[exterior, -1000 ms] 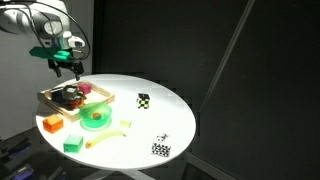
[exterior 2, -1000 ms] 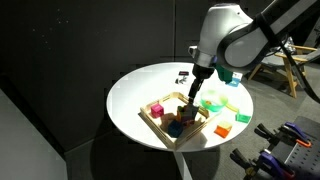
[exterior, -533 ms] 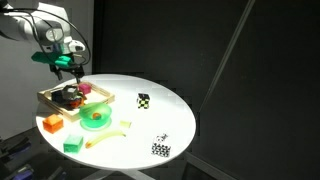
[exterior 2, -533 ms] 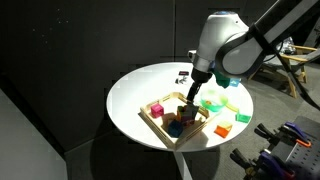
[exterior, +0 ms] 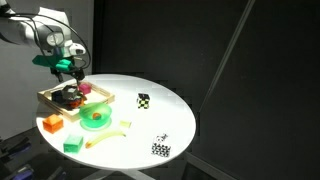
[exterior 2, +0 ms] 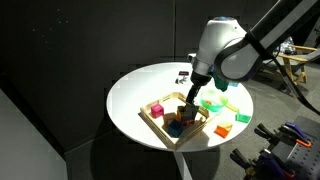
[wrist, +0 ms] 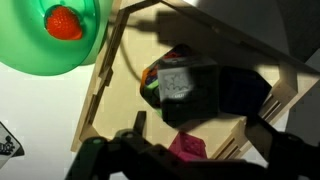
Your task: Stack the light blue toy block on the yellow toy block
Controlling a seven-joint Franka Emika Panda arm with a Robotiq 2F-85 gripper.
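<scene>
A round white table (exterior: pixel 178 115) fills the scene. A shallow wooden tray (exterior: pixel 60 108) sits at its left edge in an exterior view, and a green bowl (exterior: pixel 95 120) lies just right of the tray's near side.

My claw (exterior: pixel 68 70) hangs directly over the tray, pointing down. In the wrist view the claw (wrist: pixel 200 132) is spread wide and holds nothing, with one dark finger on each side of the tray's contents. I judge I am lined up this way to drop onto a piece inside.

The light blue toy block (wrist: pixel 175 82) is inside the tray, a whitish cube resting among dark pieces, with a pink block (wrist: pixel 188 148) nearer to me. It sits slightly left of my centre line, so I would likely need a small shift before closing.

The yellow toy block (exterior: pixel 124 124) appears to lie out on the open table, right of the bowl and well apart from the tray. The stack is not yet begun.
</scene>
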